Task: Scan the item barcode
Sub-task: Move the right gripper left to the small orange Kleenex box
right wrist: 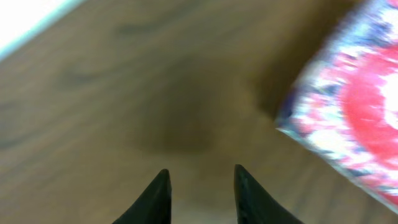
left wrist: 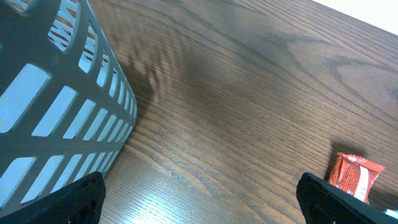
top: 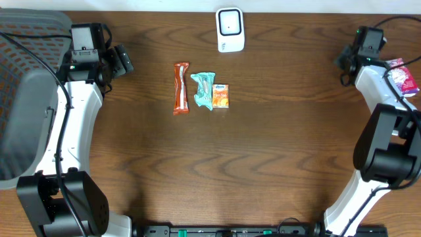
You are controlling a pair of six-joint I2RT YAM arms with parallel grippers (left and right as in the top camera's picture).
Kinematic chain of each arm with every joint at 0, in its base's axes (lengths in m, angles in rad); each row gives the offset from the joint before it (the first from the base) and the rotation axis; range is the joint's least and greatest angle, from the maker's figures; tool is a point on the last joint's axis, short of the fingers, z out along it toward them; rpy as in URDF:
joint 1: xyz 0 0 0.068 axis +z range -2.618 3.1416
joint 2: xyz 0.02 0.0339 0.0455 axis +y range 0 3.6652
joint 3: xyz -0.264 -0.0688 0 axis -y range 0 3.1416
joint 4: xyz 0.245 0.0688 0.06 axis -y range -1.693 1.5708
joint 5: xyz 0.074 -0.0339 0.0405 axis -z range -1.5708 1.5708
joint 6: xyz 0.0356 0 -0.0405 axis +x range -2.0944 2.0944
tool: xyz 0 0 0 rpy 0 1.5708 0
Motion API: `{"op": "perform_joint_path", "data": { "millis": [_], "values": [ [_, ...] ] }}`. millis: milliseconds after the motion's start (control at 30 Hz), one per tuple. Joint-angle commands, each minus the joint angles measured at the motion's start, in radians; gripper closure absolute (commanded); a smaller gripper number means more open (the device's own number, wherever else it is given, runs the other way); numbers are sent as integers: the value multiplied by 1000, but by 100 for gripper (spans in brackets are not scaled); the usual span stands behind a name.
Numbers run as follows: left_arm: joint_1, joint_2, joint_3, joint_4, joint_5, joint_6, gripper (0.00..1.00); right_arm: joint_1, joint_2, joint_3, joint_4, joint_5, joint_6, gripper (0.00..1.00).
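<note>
— Where's your left tool (left wrist: 208, 208)?
— Out at my far left, arm stretched forward, jaws spread wide, nothing between them.
— And the right tool (right wrist: 198, 200)?
— Far right, my arm reaching forward too. Jaws parted only a little, pointing down, empty.

The dark wooden counter (top: 263, 164) carries a white scanner (top: 230, 29) at its far edge, a red snack bar (top: 181, 87), teal wrapper (top: 204, 89) and orange box (top: 220, 96) side by side mid-counter, a grey basket (top: 26, 99) at left, a pink packet (top: 402, 74) at right.
</note>
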Motion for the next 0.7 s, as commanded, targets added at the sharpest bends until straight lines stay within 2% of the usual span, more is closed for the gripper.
{"op": "perform_joint_path", "data": {
  "millis": [0,67,133,233,300,500,567,667],
  "values": [
    [4,5,5,-2,-9,-9,2,30,-36,22,-19,-250,-21,61],
    [4,5,5,-2,-9,-9,2,54,-32,21,-44,-430,-31,49],
    [4,5,5,-2,-9,-9,2,80,-30,21,-71,-562,-30,42],
    [4,5,5,-2,-9,-9,2,135,-29,20,-116,-677,-30,29],
    [4,5,5,-2,-9,-9,2,183,-29,20,-145,-691,-30,24],
    [4,5,5,-2,-9,-9,2,320,-29,20,-197,-682,-30,17],
    [4,5,5,-2,-9,-9,2,358,-29,20,-197,-682,-30,5],
    [4,5,5,-2,-9,-9,2,401,-29,20,-198,-683,-30,1]
  ]
}}
